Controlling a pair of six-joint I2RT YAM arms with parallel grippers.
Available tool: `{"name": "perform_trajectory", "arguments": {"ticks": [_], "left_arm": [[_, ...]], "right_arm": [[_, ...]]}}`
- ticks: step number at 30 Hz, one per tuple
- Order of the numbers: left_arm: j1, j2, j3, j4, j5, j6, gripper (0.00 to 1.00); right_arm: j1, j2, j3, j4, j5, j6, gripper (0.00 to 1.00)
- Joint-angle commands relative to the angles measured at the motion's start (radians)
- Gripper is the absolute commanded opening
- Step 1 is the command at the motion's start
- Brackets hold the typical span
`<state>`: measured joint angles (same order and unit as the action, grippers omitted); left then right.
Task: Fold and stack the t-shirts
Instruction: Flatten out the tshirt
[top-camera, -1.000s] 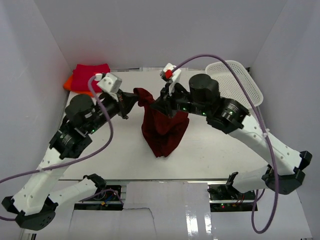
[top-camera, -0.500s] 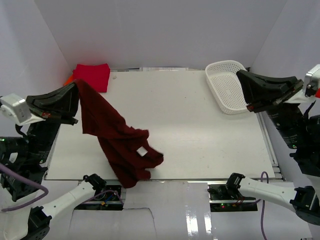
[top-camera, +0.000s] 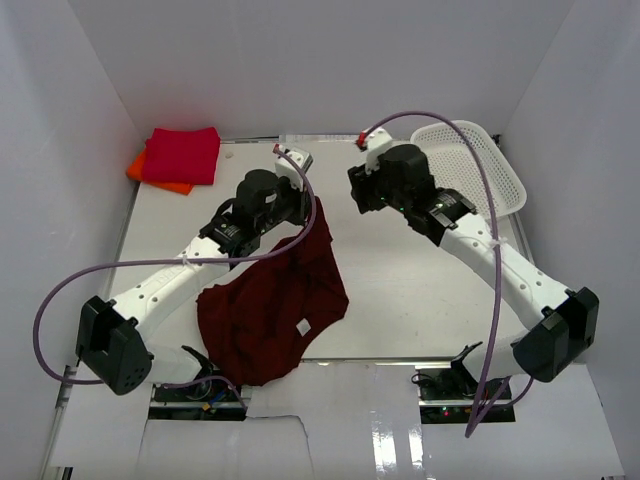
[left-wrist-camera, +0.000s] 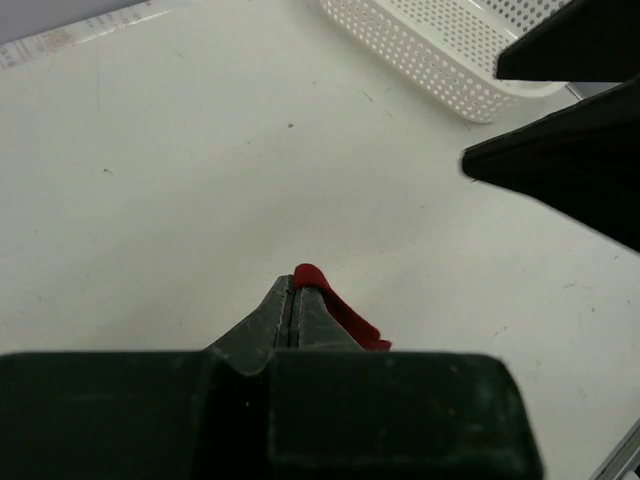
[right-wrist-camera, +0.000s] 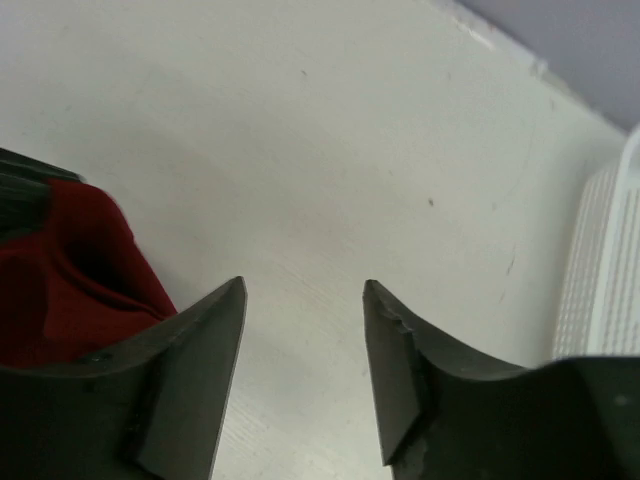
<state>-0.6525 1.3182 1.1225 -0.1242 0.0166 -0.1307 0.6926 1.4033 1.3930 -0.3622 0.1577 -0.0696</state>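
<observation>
Both arms are back over the table's (top-camera: 420, 290) middle, the left gripper (left-wrist-camera: 291, 292) clenched on a corner of the maroon t-shirt (top-camera: 270, 320), which trails lengthwise to the near edge, while the right gripper (right-wrist-camera: 304, 287), released and empty, hangs just right of that corner.

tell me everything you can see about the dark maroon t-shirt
The dark maroon t-shirt is soft, wrinkled cloth with a small white label showing. It is unfolded and bunched, lying on the white table near its front edge. One corner is lifted and pinched in the shut left hand. The open right hand is apart from it.
</observation>
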Motion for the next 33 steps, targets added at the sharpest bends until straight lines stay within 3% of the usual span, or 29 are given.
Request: {"name": "perform_trajectory", "arguments": {"ticks": [1,2,8,15,23,33], "left_arm": [[0.048,-0.001,0.085,0.153,0.106,-0.056,0.0],[0.057,0.024,0.089,0.162,0.146,-0.069,0.0],[0.103,0.151,0.099,0.225,0.224,-0.11,0.0],[0.106,0.233,0.151,0.225,0.238,-0.118,0.0],[0.113,0.184,0.155,0.213,0.258,-0.119,0.0],[0.12,0.135,0.163,0.178,0.278,-0.116,0.0]], "right_arm": [[-0.145,-0.174,-0.037,0.097,-0.096,0.097,0.67],[-0.163,-0.185,-0.052,0.097,-0.098,0.096,0.74],[-0.22,-0.216,-0.13,0.069,-0.147,0.129,0.81],[-0.223,-0.236,-0.334,0.216,-0.334,0.249,0.81],[-0.263,-0.181,-0.469,0.459,-0.567,0.366,0.8],[-0.281,-0.037,-0.514,0.733,-0.748,0.439,0.75]]}}
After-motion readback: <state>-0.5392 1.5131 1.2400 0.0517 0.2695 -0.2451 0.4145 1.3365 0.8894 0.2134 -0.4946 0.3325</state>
